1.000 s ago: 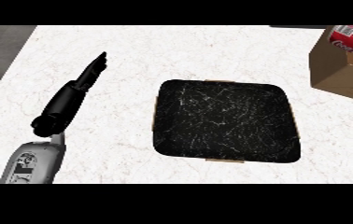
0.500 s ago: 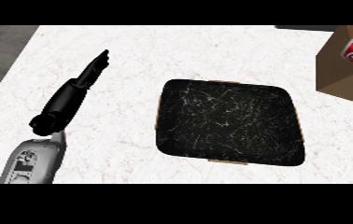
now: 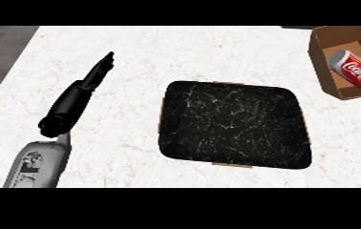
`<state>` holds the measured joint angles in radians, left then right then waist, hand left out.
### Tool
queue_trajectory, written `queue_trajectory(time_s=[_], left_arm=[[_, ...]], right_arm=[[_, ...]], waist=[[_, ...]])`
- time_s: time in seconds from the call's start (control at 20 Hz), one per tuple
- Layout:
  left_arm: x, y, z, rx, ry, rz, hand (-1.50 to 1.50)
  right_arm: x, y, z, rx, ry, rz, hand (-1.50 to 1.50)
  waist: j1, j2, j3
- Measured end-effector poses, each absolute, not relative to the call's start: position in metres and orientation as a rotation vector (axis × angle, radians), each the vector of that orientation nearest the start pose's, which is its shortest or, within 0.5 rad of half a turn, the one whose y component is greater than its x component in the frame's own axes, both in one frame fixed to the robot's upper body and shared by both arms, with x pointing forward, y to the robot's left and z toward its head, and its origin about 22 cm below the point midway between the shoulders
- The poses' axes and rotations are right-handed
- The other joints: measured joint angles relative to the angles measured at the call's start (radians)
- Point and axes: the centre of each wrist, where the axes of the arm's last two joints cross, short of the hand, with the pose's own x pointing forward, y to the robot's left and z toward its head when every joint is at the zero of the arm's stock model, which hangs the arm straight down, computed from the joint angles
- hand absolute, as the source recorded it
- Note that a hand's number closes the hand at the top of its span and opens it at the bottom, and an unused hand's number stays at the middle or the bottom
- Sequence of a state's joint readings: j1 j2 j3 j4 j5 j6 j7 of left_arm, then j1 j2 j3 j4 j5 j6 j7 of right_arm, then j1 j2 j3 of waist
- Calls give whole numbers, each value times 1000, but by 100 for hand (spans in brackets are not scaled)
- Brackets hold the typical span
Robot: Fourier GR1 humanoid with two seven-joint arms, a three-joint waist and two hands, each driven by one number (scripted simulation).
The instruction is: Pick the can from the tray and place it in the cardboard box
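A red can (image 3: 347, 64) with white lettering lies on its side inside the brown cardboard box (image 3: 326, 56) at the right edge of the head view. The dark marbled tray (image 3: 233, 124) sits in the middle of the counter with nothing on it. My left hand (image 3: 76, 97) rests at the left, fingers straight and pointing up and away, well apart from the tray. My right hand does not show.
The white marble counter (image 3: 176, 51) spreads around the tray. Its left edge runs diagonally at the upper left, with grey floor (image 3: 13, 42) beyond it. The box is cut off by the right edge of the view.
The box has shifted, so more of it and the can inside it shows now. The left hand and the tray keep their places on the counter.
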<state>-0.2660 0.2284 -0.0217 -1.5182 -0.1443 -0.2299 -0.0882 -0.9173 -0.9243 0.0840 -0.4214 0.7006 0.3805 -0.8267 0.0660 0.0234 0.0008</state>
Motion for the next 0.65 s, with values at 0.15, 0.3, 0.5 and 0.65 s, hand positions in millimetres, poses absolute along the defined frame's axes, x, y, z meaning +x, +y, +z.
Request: queue_trajectory(time_s=[0.15,0.3,0.5,0.65], left_arm=[[301,250,68,48,-1780,-576,0],[301,253,68,52,-1778,-571,0],[301,250,69,52,-1781,-572,0],[302,248,72,45,-1788,-573,0]], right_arm=[[383,-475,194,-485,-1596,1117,-150],[385,-476,184,-364,-1688,847,-150],[382,-486,184,-230,-1704,557,-150],[376,-496,190,-171,-1699,407,-150]], waist=[[1,-2,3],[-4,-2,5],[-5,1,5],[2,7,6]])
